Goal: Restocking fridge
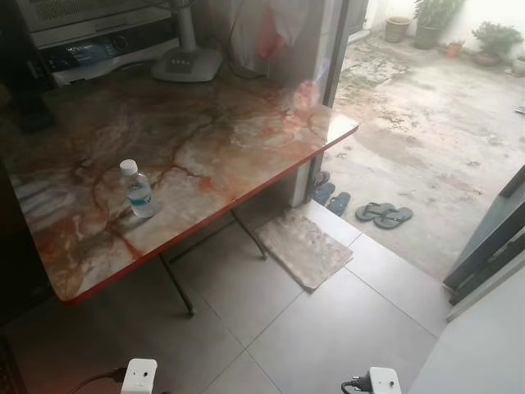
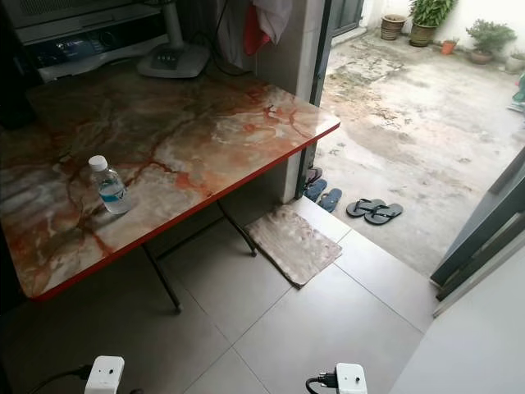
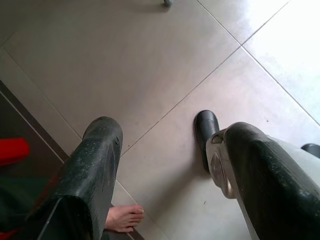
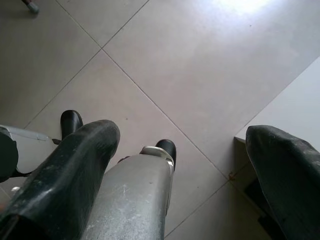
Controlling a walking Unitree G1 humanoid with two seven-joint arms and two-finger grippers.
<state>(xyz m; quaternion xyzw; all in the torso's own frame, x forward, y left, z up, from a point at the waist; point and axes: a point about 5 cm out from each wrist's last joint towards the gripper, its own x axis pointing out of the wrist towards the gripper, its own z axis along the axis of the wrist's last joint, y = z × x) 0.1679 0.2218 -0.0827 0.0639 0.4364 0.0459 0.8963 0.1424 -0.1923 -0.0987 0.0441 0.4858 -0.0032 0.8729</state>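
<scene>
Bottle (image 1: 138, 190) upright on marble table (image 1: 246, 139); both end effectors spread wide, holding nothing.

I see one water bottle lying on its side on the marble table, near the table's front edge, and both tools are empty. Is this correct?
Not quite. The water bottle stands upright on the marble table, as the left eye view shows. It is near the front edge, and the left tool and right tool are empty.
</scene>
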